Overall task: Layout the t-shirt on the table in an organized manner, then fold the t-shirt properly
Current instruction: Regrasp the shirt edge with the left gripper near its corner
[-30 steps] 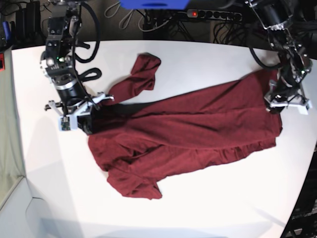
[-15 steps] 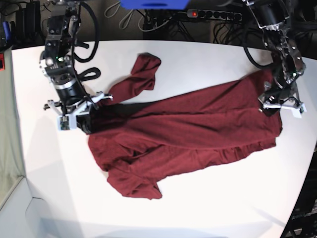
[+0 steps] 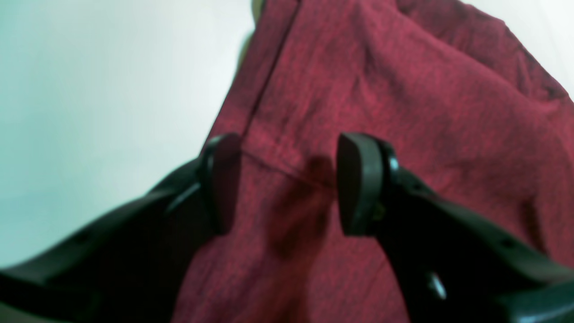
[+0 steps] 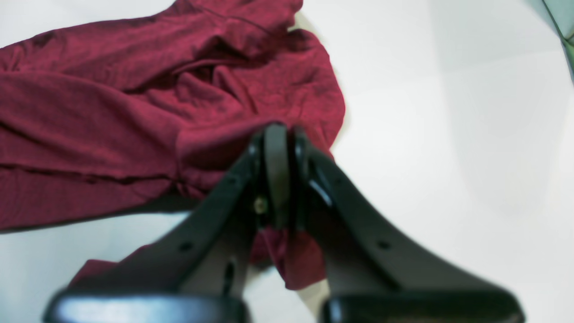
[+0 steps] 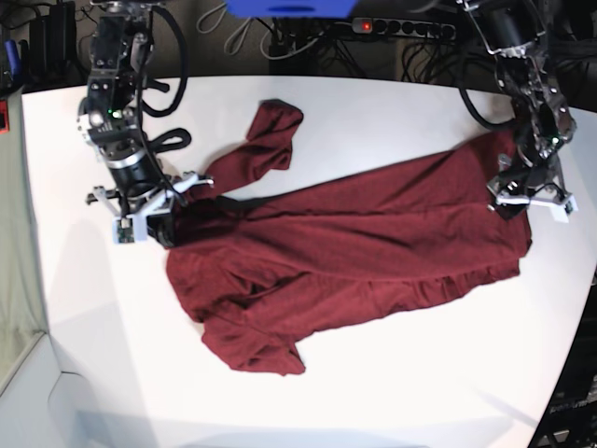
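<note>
Across table (image 5: pixel 373 103), shirt (image 5: pixel 354 252) lay spread but rumpled, long axis running from upper right of base view down to lower left. Hem end toward base-view right, sleeves and shoulders toward base-view left; one sleeve flung up toward far edge, other bunched at near lower corner. Not yet flat: ridges and folds along near edge.

Key relation: one arm at each end of that long axis. Right gripper (image 4: pixel 280 170) at base-view left, over shoulder area; left gripper (image 3: pixel 287 184) at base-view right, over hem corner. Each nearer to own end, well apart from other, so any stretch judged to run along the axis.

Right arm reached in from far left corner, wrist pitched steeply down. Jaws pinched together on a fold of shirt, cloth seen bunched between pads and hanging below in wrist view.

Left arm dropped from far right corner, wrist also pitched down. Jaws parted moderately, straddling a seam line just beside cloth edge; nothing gripped yet, cloth lay flat beneath and between fingers (image 3: pixel 358 184). Contact with fabric could not be told, view too blurred.
</note>
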